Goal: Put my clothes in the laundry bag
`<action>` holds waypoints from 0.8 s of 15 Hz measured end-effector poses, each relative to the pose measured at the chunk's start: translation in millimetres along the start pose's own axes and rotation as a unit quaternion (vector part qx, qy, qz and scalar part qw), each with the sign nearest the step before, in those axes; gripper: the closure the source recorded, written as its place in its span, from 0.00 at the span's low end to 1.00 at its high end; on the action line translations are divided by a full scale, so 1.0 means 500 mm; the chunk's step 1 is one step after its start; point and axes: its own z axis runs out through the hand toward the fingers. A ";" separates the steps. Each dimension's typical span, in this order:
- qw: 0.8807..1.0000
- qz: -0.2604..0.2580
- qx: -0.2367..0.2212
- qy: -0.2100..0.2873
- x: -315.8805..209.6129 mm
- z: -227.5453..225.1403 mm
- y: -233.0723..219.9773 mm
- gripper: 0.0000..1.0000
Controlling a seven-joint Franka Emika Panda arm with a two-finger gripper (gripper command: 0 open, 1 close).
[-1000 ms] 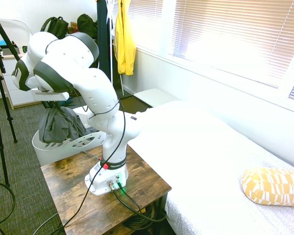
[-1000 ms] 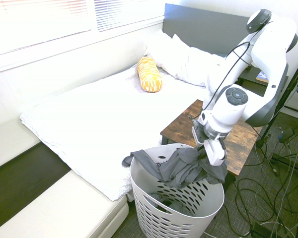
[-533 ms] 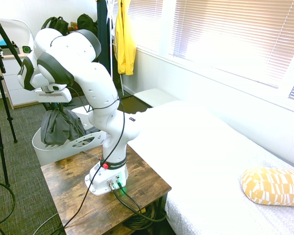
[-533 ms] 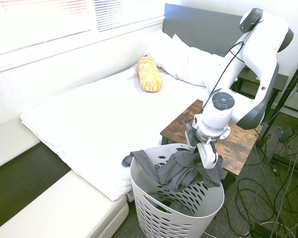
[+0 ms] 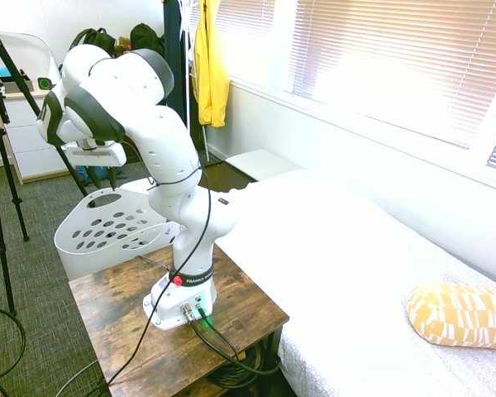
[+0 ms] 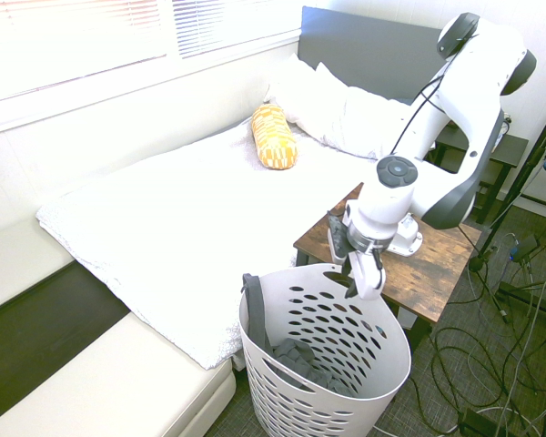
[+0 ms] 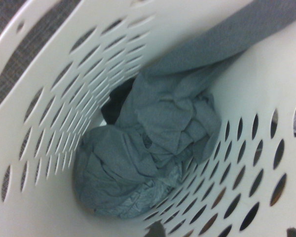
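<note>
Clothes bunched in bottom of laundry basket, 1 strip running up inner wall and over rim on the bed side, as seen in second exterior view. Same view: basket in front of wooden table, beside near corner of bed; bench left of basket. 1 bolster on bed, in front of pillows, headboard behind them.

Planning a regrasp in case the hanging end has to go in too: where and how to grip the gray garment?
Take the gray garment by the strip draped over the rim of the laundry basket, coming from above with one finger on each side of the cloth. That strip hangs narrow and raised, so it should pinch easily; the rest lies bunched deep inside, likely harder to reach.
</note>
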 end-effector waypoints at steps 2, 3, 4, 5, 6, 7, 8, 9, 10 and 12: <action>1.000 0.031 0.002 0.002 0.126 -0.009 -0.009 0.00; 0.999 0.048 0.004 0.004 0.190 -0.016 -0.013 0.00; 0.998 0.064 0.006 0.006 0.250 -0.022 -0.019 0.00; 0.997 0.078 0.009 0.007 0.302 -0.026 -0.029 0.00; 0.996 0.088 0.012 0.004 0.338 -0.025 -0.044 0.00; 0.995 0.095 0.015 -0.002 0.366 -0.020 -0.059 0.00; 0.995 0.103 0.016 -0.009 0.391 -0.005 -0.076 0.00; 0.994 0.110 0.017 -0.015 0.413 0.021 -0.088 0.00; 0.993 0.119 0.013 -0.022 0.436 0.057 -0.094 0.00; 0.987 0.154 -0.005 -0.039 0.495 0.125 -0.085 0.00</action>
